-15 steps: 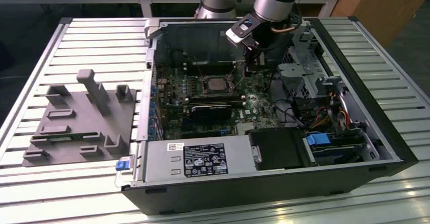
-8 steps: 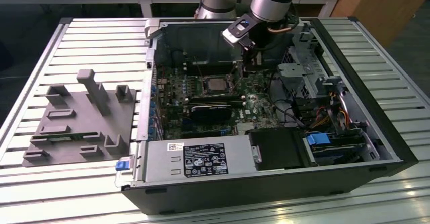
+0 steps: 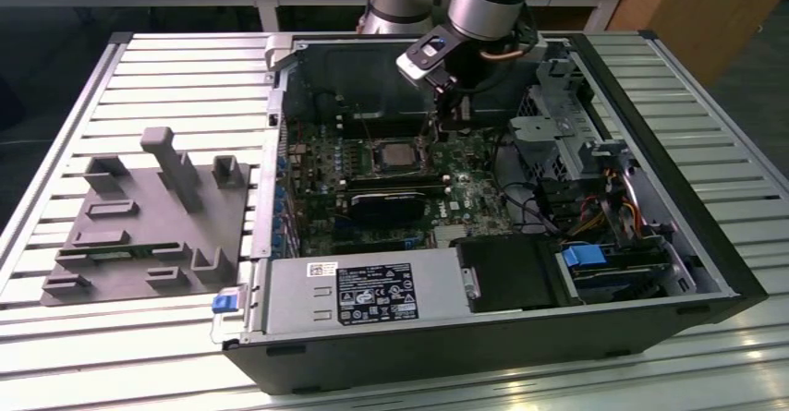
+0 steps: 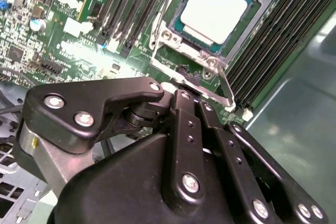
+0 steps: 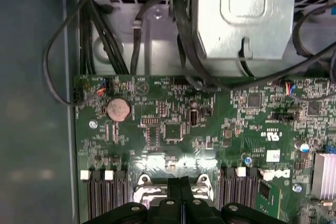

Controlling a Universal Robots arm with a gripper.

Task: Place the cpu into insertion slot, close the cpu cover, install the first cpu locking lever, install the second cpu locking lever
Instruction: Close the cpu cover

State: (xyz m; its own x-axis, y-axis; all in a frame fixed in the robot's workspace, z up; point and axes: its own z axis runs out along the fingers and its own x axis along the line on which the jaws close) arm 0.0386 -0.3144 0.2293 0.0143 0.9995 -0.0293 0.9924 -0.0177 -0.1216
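Note:
The cpu (image 4: 215, 6) lies flat in the insertion slot (image 4: 167, 36) on the green motherboard (image 5: 210, 124), its pale metal face showing beside the cpu cover (image 4: 251, 22), which stands raised on its hinge. In the exterior view the cpu (image 3: 397, 155) sits mid-board, with my gripper (image 3: 442, 125) lowered just to its right, inside the case. My gripper (image 4: 181, 95) is shut, its tips at the socket's edge against the raised silver cpu cover (image 4: 226, 85). Whether the cover is pinched or only touched is unclear. In the first wrist view my gripper (image 5: 181, 184) stands with its fingers together.
Long black memory slots (image 4: 278, 40) flank the socket. A black fan card (image 3: 388, 203) lies nearer the front, then the power supply (image 3: 358, 291). The drive cage (image 3: 555, 125) and cables (image 5: 100, 40) crowd the exterior view's right. A grey fixture (image 3: 154, 217) sits outside the case.

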